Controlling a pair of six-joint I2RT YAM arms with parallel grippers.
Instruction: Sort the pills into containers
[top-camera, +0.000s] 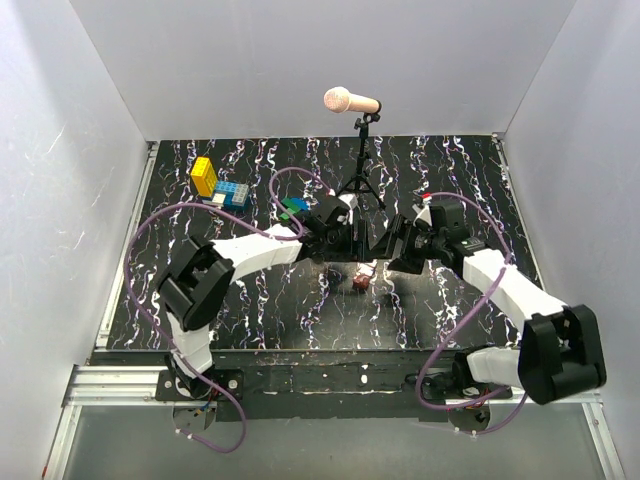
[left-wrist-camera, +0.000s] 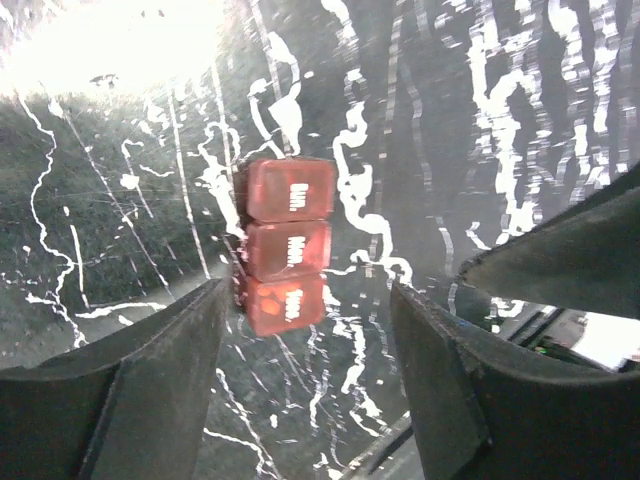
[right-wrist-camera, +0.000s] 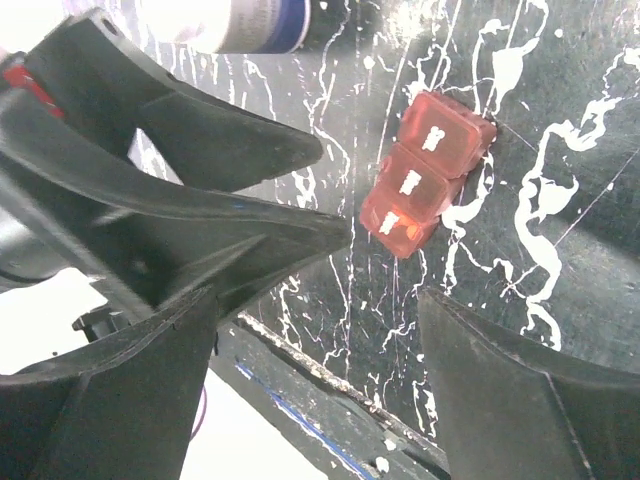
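Note:
The container is a small reddish-brown pill box (top-camera: 360, 283) with three pale-lettered lid segments, all shut, lying on the black marbled table. In the left wrist view the box (left-wrist-camera: 288, 245) lies just beyond my open, empty left gripper (left-wrist-camera: 308, 300), closer to its left finger. In the right wrist view the box (right-wrist-camera: 425, 175) lies ahead of my open, empty right gripper (right-wrist-camera: 318, 310). From above, the left gripper (top-camera: 353, 244) and right gripper (top-camera: 394, 250) face each other just behind the box. A white bottle (right-wrist-camera: 250, 25) with a blue label lies behind. I see no loose pills clearly.
A microphone (top-camera: 351, 101) on a black tripod (top-camera: 360, 180) stands behind the grippers. Yellow (top-camera: 204, 176), blue (top-camera: 232, 194) and green (top-camera: 293, 207) toy blocks sit at the back left. The left gripper's fingers (right-wrist-camera: 220, 190) crowd the right wrist view. White walls enclose the table.

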